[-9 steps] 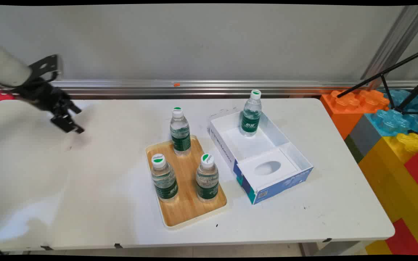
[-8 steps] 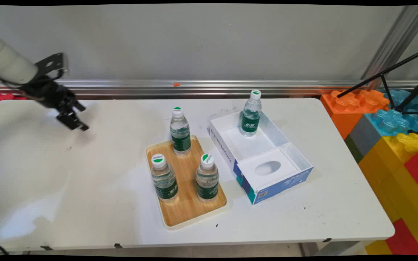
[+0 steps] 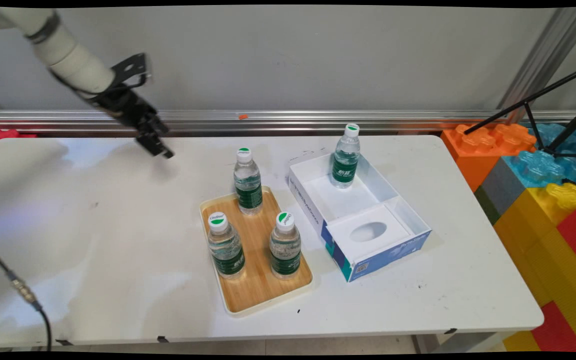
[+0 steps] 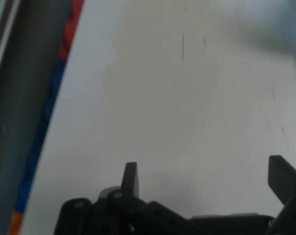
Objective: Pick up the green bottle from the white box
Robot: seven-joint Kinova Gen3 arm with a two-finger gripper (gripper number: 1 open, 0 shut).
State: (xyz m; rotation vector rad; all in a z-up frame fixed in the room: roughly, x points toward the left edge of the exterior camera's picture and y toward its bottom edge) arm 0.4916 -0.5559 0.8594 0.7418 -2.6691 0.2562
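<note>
Trouble, if it comes, looks likeliest at the nearest bottle, which stands on the far end of the wooden tray, down and to the right of the gripper. These bottles are tall and narrow, and I judge that a sideways brush from a finger or the wrist would tip one over, and a falling bottle could knock its neighbours. The gripper itself hangs above bare worktop near the far edge, holding nothing. In the hand view its two fingers stand spread wide apart with only white surface between them.

Two more bottles share the tray, closer to the near side: a left one and a right one, standing apart from each other. All three are upright with caps on. Reaching either of the front pair from where the gripper is would mean passing over or beside the rear bottle, so that one stands somewhat in the way.

Further right, beyond the tray, sits an open white box with blue sides, and a fourth bottle stands upright in its far compartment. The nearer compartment has a white insert with an oval hollow. Black cable loops at the near left, well clear of everything.
</note>
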